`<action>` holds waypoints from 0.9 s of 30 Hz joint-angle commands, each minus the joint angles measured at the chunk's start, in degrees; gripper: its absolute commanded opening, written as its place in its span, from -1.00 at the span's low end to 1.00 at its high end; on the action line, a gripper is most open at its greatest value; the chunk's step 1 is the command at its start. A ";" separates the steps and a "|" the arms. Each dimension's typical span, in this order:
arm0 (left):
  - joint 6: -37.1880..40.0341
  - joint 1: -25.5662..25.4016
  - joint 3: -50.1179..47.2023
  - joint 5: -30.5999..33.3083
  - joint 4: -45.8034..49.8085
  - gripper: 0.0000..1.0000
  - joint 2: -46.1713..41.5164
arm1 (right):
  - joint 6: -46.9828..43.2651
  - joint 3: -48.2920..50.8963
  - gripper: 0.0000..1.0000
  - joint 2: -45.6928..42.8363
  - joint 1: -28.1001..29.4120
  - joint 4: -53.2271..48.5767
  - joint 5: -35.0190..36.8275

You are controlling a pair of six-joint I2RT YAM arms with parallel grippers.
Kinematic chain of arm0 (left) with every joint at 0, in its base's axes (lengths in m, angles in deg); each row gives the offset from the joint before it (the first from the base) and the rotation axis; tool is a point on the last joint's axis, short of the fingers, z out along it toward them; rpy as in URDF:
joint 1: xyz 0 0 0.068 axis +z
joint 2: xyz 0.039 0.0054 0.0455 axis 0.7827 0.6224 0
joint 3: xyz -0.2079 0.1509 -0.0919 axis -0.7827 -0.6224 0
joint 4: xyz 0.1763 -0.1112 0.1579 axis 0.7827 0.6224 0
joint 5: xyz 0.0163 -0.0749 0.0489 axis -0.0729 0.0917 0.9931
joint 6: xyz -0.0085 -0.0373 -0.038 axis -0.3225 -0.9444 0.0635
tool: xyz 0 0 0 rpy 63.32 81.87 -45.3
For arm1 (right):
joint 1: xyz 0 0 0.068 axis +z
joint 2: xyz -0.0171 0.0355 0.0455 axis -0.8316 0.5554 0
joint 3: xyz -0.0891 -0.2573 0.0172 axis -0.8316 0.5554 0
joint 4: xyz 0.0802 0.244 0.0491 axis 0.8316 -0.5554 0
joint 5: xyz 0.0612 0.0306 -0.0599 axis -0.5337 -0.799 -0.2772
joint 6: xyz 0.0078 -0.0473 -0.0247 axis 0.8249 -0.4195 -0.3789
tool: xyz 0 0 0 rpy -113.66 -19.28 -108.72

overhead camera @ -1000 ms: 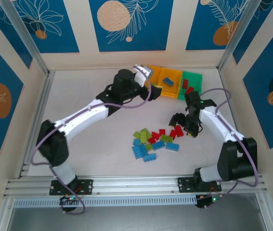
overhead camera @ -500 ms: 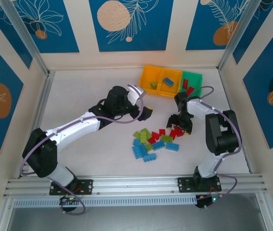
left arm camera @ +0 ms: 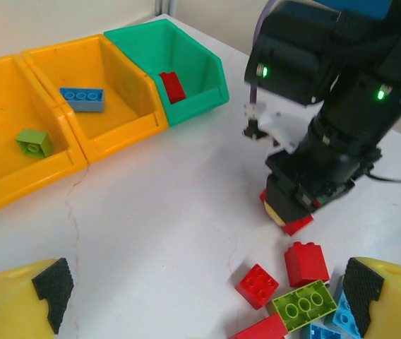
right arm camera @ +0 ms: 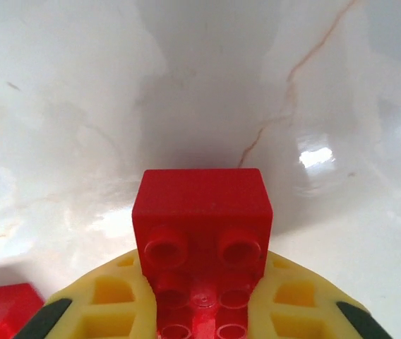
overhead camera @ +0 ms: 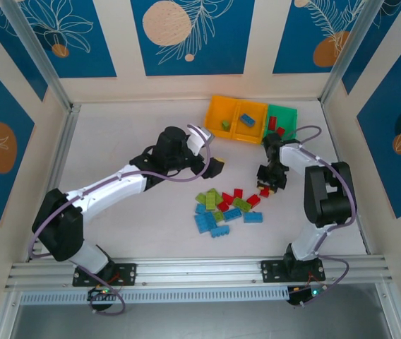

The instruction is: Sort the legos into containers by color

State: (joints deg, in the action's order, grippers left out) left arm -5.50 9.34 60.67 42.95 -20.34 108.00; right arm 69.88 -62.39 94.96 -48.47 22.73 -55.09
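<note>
On the left, the left gripper (overhead camera: pixel 214 167) hangs wide open with nothing in it, its black-padded fingers (left arm camera: pixel 52 282) framing the left wrist view. It hovers over the white table (overhead camera: pixel 130 120), just beyond the loose legos (overhead camera: pixel 223 206), a scatter of red, light blue and lime green bricks between the two arms.

To the right of that pile, the right gripper (overhead camera: pixel 267 182) is clamped on a red brick (right arm camera: pixel 200 205) low over the table; whether the brick has cleared the surface cannot be told. The brick juts forward from between the yellow fingers, studs up, its long axis apparently running straight out along them.

Beyond lie the containers (overhead camera: pixel 251 120), joined in a row at the far side. A lime brick (left arm camera: pixel 34 142) sits in the left orange-yellow bin, a blue brick (left arm camera: pixel 82 99) in the middle one, and two red ones (left arm camera: pixel 173 86) in the green bin (left arm camera: pixel 204 78) at the right end. That green bin stands directly beyond the right gripper and slightly to its right, making the right arm plainly the nearer one for the delivery.
</note>
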 commanded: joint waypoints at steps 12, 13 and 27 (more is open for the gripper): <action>6.48 -1.80 5.92 -7.96 9.46 1.00 -1.47 | -4.38 -39.33 -0.60 14.11 -5.79 -0.99 6.41; 6.35 -1.91 5.84 -7.49 9.47 1.00 -1.56 | -4.52 -42.74 -0.60 16.59 -6.14 -2.02 6.46; -4.26 -2.74 8.30 6.02 17.78 1.00 0.64 | -4.67 -71.38 -0.01 33.78 -9.18 -14.40 2.69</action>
State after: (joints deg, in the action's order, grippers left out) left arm -5.30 7.02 66.64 45.53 -5.83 107.93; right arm 64.88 -130.45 130.37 -57.39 11.89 -50.33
